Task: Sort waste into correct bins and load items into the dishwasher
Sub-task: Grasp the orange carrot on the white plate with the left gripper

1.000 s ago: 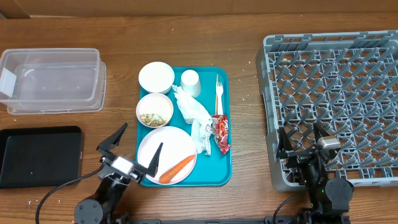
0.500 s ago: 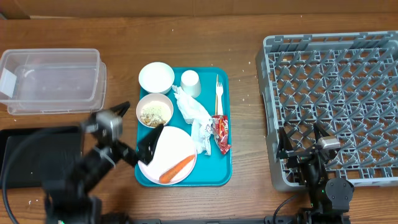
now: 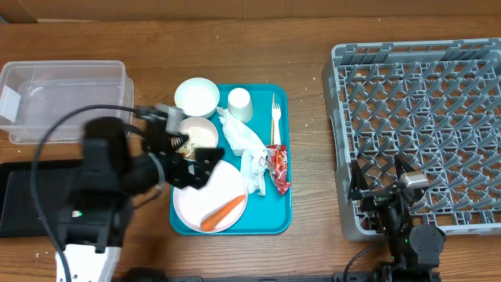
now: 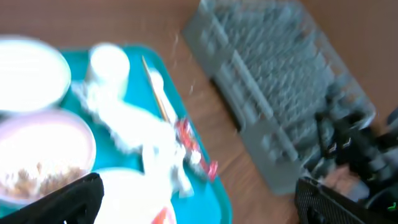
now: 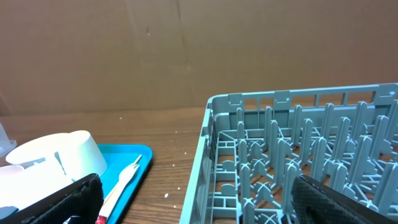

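The dishwasher [image 3: 423, 102] fills the right side of the surface and stands bare, with no dish among its pegs, so I judge the loading not begun. The teal tray [image 3: 279, 215], mid-surface, carries everything. The clear tub [image 3: 66, 102] at the far left corner holds nothing. The black tray [image 3: 19, 200] at the near left edge shows bare wherever my left arm does not cover it, so sorting is not begun either.

On the teal tray, the plate [image 3: 227, 188] sits at the near left corner with the carrot [image 3: 223, 212] on it. Beyond it the scrap bowl [image 3: 205, 135] holds the rice scraps [image 4: 28, 180]. The empty bowl [image 3: 196, 96] is at the far left corner, with the cup [image 3: 239, 103] just beside it. The napkins [image 3: 244, 145] run down the middle with the wrapper [image 3: 279, 168] just beside them, and the fork [image 3: 275, 117] lies along the right side.

My left hand [image 4: 199, 180] hovers over the scrap bowl, fingers spread wide and holding nothing. My right hand [image 3: 376, 168] is over the dishwasher's near left corner, likewise spread and empty.

For room, bare wood lies between the teal tray and the clear tub, and a narrower strip lies between the teal tray and the dishwasher. I would have to clear the dishwasher's raised wall and the tub's rim from above.
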Motion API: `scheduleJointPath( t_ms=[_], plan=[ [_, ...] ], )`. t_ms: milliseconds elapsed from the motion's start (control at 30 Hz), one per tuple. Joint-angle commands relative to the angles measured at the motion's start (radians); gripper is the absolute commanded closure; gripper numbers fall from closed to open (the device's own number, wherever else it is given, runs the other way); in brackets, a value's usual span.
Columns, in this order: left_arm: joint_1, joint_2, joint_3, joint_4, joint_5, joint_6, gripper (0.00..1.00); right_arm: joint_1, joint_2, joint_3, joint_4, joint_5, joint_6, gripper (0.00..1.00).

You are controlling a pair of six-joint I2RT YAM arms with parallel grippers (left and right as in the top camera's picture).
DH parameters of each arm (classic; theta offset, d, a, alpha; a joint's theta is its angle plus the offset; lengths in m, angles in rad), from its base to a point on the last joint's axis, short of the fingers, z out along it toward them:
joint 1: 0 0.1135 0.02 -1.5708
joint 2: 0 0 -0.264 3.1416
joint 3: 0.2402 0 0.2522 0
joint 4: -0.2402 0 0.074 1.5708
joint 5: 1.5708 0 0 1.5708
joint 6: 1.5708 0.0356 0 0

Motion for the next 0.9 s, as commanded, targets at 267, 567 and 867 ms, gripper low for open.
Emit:
scheduleJointPath(
  t_ms=[267, 567, 867],
  plan=[
    [-0.44, 0.197, 0.023, -0.152, -0.639, -0.245, 0.0, -0.001, -0.008, -0.01, 0.006, 0.003, 0.003, 0.0],
    [-0.44, 0.441, 0.013, -0.301, -0.588, -0.215, 0.0, -0.001, -0.008, -0.01, 0.006, 0.003, 0.003, 0.0],
    [-0.44, 0.607, -0.076, -0.206, -0.542, -0.169, 0.0, -0.001, -0.008, -0.01, 0.006, 0.003, 0.002, 0.0]
  ],
)
